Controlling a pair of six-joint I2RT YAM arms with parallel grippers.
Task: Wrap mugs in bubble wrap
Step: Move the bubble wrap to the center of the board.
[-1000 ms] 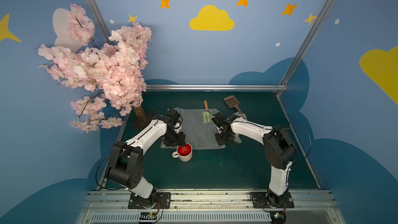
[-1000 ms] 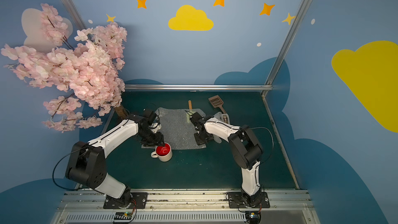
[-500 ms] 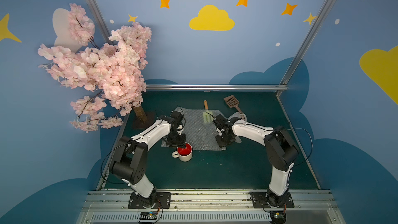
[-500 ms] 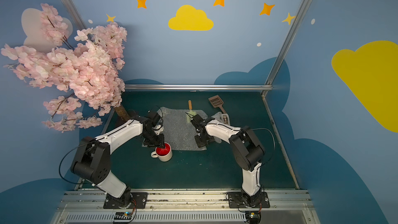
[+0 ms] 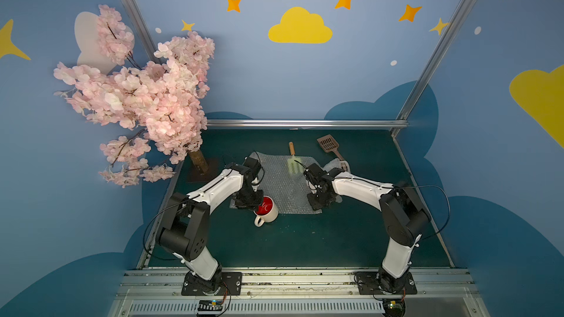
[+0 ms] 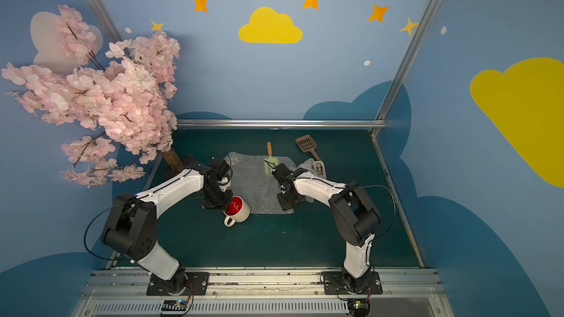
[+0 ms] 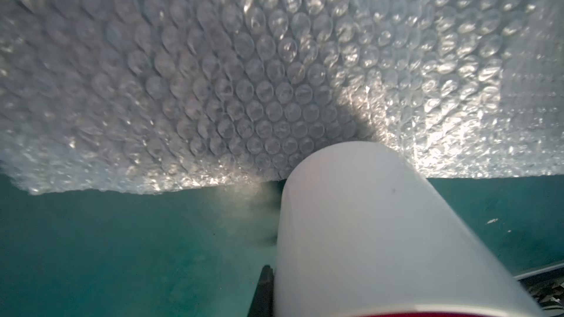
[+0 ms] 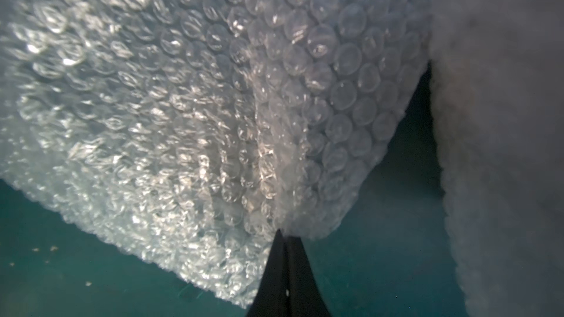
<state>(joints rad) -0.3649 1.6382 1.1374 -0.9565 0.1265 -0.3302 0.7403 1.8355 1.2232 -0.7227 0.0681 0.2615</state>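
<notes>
A cream mug [image 5: 268, 212] [image 6: 240, 208] with a glossy red inside stands upright at the near left corner of the flat bubble wrap [image 5: 282, 182] [image 6: 254, 179], handle toward the front. My left gripper [image 5: 255, 204] [image 6: 225, 205] is shut on the mug's rim. In the left wrist view one dark finger [image 7: 264, 288] presses the outside of the mug's wall [image 7: 381, 224]. My right gripper [image 5: 318, 204] [image 8: 285, 239] is shut on the sheet's near right corner, which is raised a little off the table in the right wrist view.
A green spatula [image 5: 293, 163] with a wooden handle lies partly under the sheet's far edge. A brown slotted scoop [image 5: 329, 145] sits to the right of it. A whitish crumpled bundle [image 5: 335, 165] lies behind my right arm. The blossom tree's trunk [image 5: 199, 162] stands at the back left.
My left gripper has come down a little at the mug and closed on its rim. The right gripper has kept its hold on the corner.
</notes>
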